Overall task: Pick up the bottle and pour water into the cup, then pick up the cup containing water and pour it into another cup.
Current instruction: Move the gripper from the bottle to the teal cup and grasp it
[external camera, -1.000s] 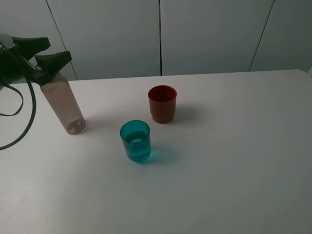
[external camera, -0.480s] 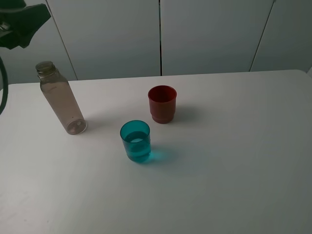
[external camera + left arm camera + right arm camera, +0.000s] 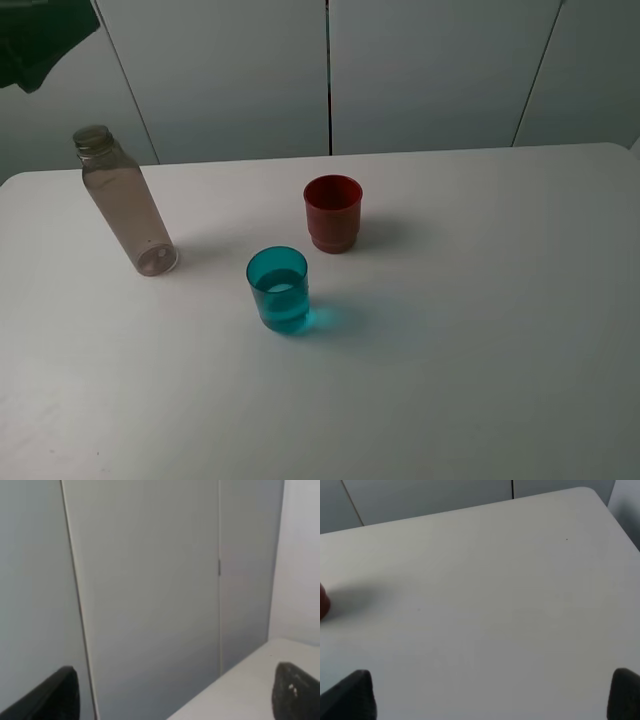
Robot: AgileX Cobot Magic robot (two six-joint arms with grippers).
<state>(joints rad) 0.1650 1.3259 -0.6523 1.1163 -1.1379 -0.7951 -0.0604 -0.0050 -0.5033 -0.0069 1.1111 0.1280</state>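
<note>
The smoky-grey bottle [image 3: 125, 203] stands alone on the white table [image 3: 480, 330] at the left, free of any gripper. The teal-blue cup [image 3: 279, 290] stands near the middle with water in its bottom. The dark red cup [image 3: 333, 213] stands just behind and to the right of it; a sliver of it shows at the edge of the right wrist view [image 3: 322, 602]. My left gripper [image 3: 175, 695] is open and empty, raised high at the far left, above the bottle; part of it shows in the top-left corner of the exterior view [image 3: 40, 35]. My right gripper [image 3: 492, 695] is open and empty over bare table, outside the exterior view.
White wall panels [image 3: 330, 75] stand behind the table's far edge. The table's right corner shows in the right wrist view [image 3: 590, 495].
My left gripper has let go of the bottle and risen up and away to the top left. The bottle stays standing where it was set. The cups have not moved.
</note>
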